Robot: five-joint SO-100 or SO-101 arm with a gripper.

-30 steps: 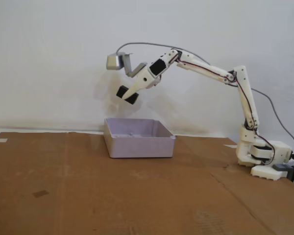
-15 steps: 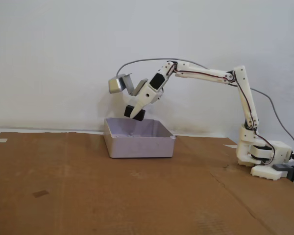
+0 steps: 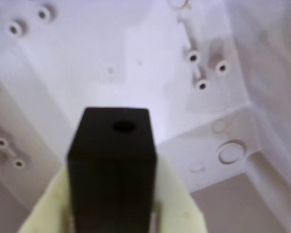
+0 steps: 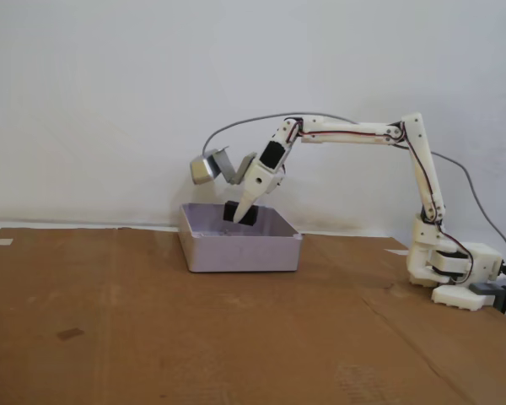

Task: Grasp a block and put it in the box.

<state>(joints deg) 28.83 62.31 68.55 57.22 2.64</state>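
The pincer (image 4: 239, 213) pinches the block (image 3: 111, 165) inside the box (image 4: 240, 251), above its floor; only release is left.

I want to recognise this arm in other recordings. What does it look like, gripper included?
The arm is slim white plastic links with black motor blocks at the joints and thin red and dark wires along them. Its white base sits on brown cardboard. A grey cable arcs from a silvery camera at the wrist. The gripper shows cream-white fingers.
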